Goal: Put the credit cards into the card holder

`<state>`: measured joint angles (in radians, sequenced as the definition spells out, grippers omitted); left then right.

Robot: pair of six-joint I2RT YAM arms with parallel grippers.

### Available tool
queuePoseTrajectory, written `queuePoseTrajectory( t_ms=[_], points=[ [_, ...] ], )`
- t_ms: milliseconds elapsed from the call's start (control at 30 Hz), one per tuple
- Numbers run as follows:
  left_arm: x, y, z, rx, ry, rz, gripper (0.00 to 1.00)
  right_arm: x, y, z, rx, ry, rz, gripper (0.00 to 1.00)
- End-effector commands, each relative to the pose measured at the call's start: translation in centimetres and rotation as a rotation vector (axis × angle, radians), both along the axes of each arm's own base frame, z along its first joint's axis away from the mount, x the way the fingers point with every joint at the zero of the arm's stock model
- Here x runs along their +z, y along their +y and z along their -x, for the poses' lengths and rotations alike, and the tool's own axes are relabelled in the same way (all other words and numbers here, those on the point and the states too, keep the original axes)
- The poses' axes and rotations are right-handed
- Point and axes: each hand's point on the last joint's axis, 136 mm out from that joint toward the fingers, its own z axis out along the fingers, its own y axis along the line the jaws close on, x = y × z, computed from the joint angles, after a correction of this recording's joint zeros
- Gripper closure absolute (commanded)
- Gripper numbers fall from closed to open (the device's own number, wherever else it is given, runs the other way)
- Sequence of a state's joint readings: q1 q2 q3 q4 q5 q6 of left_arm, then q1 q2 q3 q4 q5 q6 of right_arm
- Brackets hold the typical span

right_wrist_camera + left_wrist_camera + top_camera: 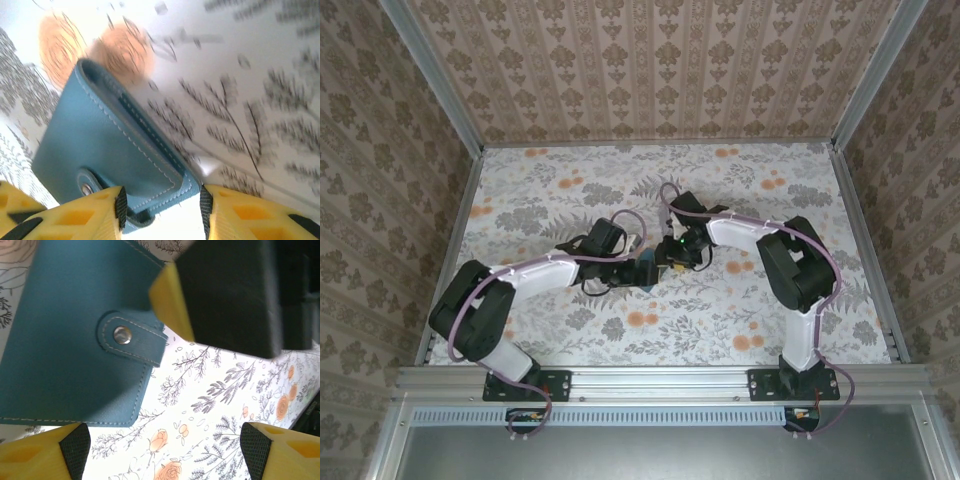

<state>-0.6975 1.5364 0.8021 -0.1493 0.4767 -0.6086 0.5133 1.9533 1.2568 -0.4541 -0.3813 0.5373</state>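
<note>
Closed teal card holder [65,340] at upper left of frame, corner pinched by right gripper [161,207], left gripper [165,447] spread wide.

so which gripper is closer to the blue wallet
Right. A corner of the wallet sits between the fingers of the right gripper; the left gripper is open, the wallet just beyond its fingertips.
</note>
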Motion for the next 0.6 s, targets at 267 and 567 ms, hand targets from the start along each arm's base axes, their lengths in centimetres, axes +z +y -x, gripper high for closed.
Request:
queuePoseTrajectory(
  t_ms=[267, 567],
  points=[
    [3.1, 8.4, -5.1, 0.291, -0.092, -0.048, 0.22, 3.4, -1.3, 0.6, 0.106, -0.146, 0.091, 0.56],
    [1.8, 11.1, -7.6, 0.348, -0.043, -0.109, 0.22, 3.2, 1.1, 1.7, 0.398, -0.269, 0.293, 0.55]
  ],
)
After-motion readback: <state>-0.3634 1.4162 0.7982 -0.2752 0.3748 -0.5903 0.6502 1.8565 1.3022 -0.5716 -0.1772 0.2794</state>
